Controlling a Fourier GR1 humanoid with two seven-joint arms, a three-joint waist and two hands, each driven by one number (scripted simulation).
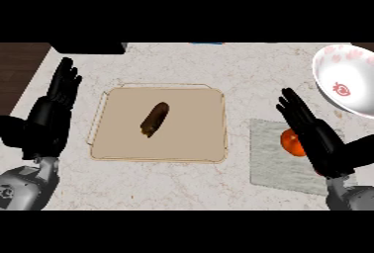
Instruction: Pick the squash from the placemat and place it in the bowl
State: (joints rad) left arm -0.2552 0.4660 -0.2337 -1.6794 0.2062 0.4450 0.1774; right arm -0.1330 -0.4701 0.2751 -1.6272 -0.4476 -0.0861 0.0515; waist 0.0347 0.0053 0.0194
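Observation:
A dark brown elongated squash [154, 119] lies tilted in the middle of a beige placemat [116, 143] at the counter's centre. A white bowl [335, 64] with pink and red markings stands at the far right, partly cut off by the view's edge. My left hand [53, 111] rests open at the left, fingers straight and pointing up, beside the placemat and apart from the squash. My right hand [315, 136] is open at the right, fingers straight, hovering below the bowl.
A grey cloth [274, 165] lies right of the placemat with an orange-red round fruit [291, 143] on it, partly hidden by my right hand. A dark object [87, 47] sits at the counter's far left back. Dark wood floor shows at the left edge.

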